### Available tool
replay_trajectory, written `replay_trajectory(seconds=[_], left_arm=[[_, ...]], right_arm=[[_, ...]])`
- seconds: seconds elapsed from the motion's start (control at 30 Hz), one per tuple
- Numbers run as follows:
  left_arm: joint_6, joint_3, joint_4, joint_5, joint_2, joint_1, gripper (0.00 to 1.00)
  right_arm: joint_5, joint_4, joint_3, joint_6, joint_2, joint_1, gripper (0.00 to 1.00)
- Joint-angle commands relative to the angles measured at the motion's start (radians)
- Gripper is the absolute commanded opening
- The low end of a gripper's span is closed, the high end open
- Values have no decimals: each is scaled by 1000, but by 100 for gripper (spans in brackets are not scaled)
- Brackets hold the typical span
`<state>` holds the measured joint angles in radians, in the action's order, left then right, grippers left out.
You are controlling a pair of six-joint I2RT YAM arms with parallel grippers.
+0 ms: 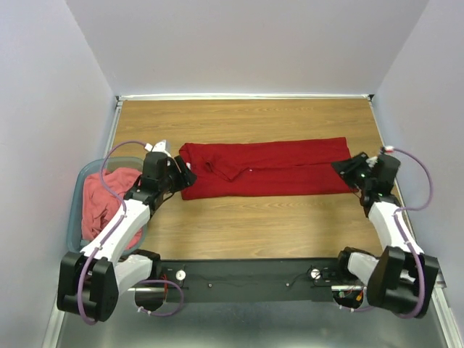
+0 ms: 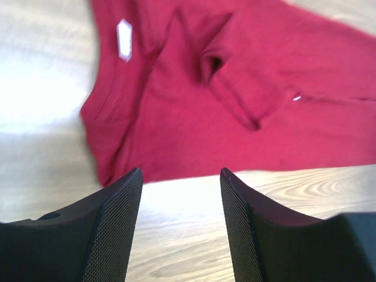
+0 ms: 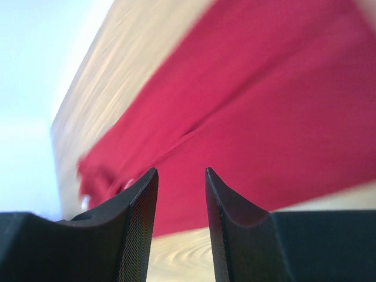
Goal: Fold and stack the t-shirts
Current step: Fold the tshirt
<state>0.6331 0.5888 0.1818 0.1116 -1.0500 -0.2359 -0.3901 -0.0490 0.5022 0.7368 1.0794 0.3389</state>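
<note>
The crimson t-shirt [image 1: 264, 168] lies flat across the middle of the table [image 1: 254, 225], folded into a long band running from left to right. Its collar end is on the left, where a small white neck label [image 2: 124, 39] shows just inside the neckline. A sleeve [image 2: 235, 88] is turned in over the body, with its hemmed opening facing up. A second, coral-pink t-shirt [image 1: 101, 199] sits bunched up in a translucent blue-grey tub [image 1: 74, 210] at the left edge of the table, beside the left arm.

The left pincer [image 2: 181, 173] hovers at the collar end of the red shirt. Its fingers are well apart, with bare wood and the shirt's near edge visible between them, and it grips nothing. The right pincer [image 3: 181, 170] is at the shirt's opposite end. Its fingers are parted by a narrower gap, and I can see no cloth caught between them. The wrist view there is blurred, with red cloth filling the background.

The table is light wood-grain with a pale rim, and plain whitish walls [image 1: 254, 43] enclose it on three sides.
</note>
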Motion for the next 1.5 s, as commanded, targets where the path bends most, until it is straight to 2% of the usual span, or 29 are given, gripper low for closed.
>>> replay_trajectory(seconds=[0.0,0.1,0.23,0.37,0.4,0.47,0.57,0.8,1.13,1.47], left_arm=[[7,51,-19,-9,-22,-11,64],[-9,101,-38,-4,-82,-13,65],[-67,146,-44,-47,-111,-13,65],[-125,172,-91,-96,-134,-13,65],[-136,169,-91,-99,-134,-13,65],[-167,161,-120,-104,-145,-13,65],[-197,145,-148,-102,-162,-13,65],[-194,154,-105,-55,-199,4,65],[-190,148,-100,-27,-173,35,65],[-188,141,-105,-1,-157,40,65]], right_arm=[[27,15,58,-16,-15,-168,45],[31,-2,133,9,46,-372,45],[82,-51,179,61,163,-571,45],[146,-173,225,176,310,-740,45],[146,-183,237,176,335,-741,45],[187,-247,259,245,410,-822,45],[206,-333,275,301,494,-866,45],[318,-361,334,361,629,-949,44],[330,-351,446,414,806,-1003,42],[362,-272,518,429,873,-1043,40]])
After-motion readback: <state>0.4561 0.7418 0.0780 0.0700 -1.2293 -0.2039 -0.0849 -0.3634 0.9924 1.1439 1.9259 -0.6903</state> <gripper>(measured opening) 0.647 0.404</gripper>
